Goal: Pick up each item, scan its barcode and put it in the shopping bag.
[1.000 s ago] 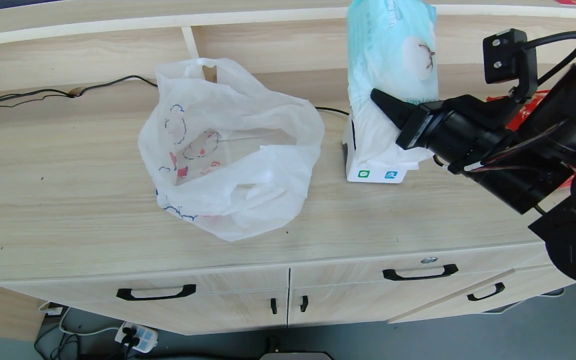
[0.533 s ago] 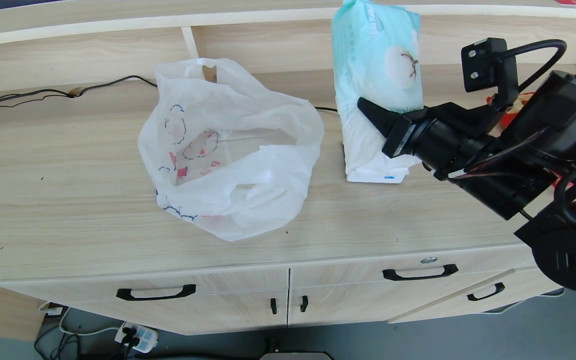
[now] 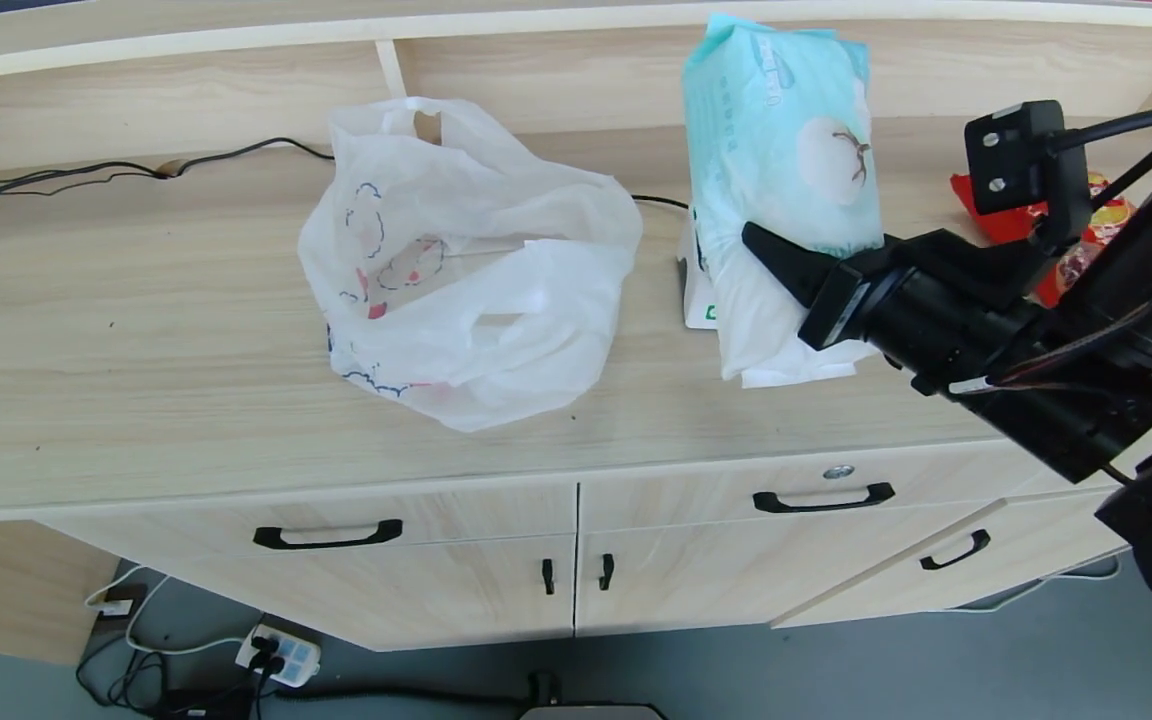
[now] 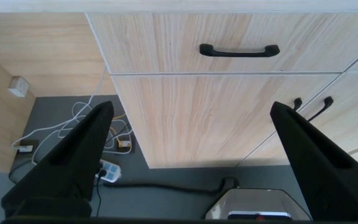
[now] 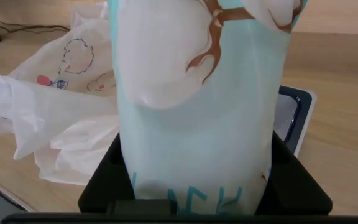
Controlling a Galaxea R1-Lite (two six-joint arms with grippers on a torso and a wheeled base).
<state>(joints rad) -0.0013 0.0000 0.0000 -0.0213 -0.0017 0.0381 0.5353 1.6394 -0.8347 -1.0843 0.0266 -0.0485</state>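
Observation:
A tall teal and white tissue pack (image 3: 786, 150) hangs upright over the counter's right half, with my right gripper (image 3: 778, 255) shut on its lower part. In the right wrist view the pack (image 5: 197, 112) sits between both black fingers (image 5: 104, 180). Directly beneath it lies the white scanner (image 3: 698, 295), mostly covered; its dark window (image 5: 291, 118) peeks out beside the pack. The white shopping bag (image 3: 466, 270) stands open to the pack's left, about a hand's width away. My left gripper (image 4: 191, 162) is open, low in front of the drawer fronts.
Red snack packets (image 3: 1086, 225) lie at the counter's back right, behind my right arm. A black cable (image 3: 136, 170) runs along the back left. A raised wooden ledge (image 3: 536, 20) borders the counter's rear. Drawer handles (image 3: 326, 537) sit below the front edge.
The head camera has shifted, so the whole scene sits differently. The pack in my right gripper swung left, then came back lower, covering more of the scanner.

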